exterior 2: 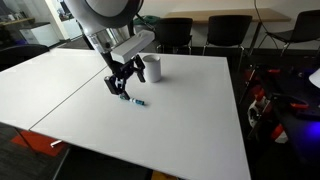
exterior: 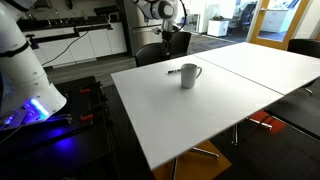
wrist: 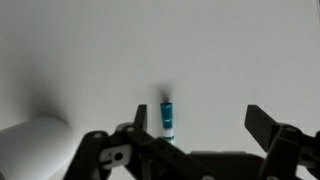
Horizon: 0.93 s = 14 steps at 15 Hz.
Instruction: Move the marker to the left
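Note:
The marker [exterior 2: 135, 101] is a short dark stick with a teal-blue body. It lies flat on the white table [exterior 2: 180, 130], a little in front of the white mug [exterior 2: 153, 68]. In the wrist view the marker [wrist: 167, 118] lies just inside one finger, its near end hidden behind the gripper body. My gripper [exterior 2: 119, 86] hovers low over the table beside the marker, open and empty. The wrist view shows its fingers [wrist: 200, 130] spread wide. In an exterior view the marker [exterior: 173, 71] lies next to the mug [exterior: 190, 75].
The mug shows blurred at the lower left of the wrist view [wrist: 35, 145]. A seam [exterior 2: 60, 95] joins two tabletops. Dark chairs [exterior 2: 225, 32] stand along the far table edge. A white machine with a blue light [exterior: 25, 80] stands on a dark stand off the table.

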Motion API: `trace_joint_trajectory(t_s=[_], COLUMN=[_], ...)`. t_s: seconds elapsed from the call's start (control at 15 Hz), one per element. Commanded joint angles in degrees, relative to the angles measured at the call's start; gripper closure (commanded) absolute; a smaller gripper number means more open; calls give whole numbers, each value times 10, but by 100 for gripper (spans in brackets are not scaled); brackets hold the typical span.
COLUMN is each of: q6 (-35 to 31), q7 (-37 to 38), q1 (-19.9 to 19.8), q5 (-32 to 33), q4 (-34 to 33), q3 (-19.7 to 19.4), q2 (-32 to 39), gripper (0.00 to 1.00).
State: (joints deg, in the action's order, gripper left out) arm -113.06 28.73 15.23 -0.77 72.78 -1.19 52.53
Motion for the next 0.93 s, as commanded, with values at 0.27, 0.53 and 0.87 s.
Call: trace_joint_trajectory(t_s=[0.27,0.53,0.87], q6=[-16,0,0], q7=[42,28,28], q1=[10,4,4], q5=[-1,2,2], q4=[155,100,99], q3=[-1,2,2], q2=[-112,-68,-66], gripper=[0,0,0])
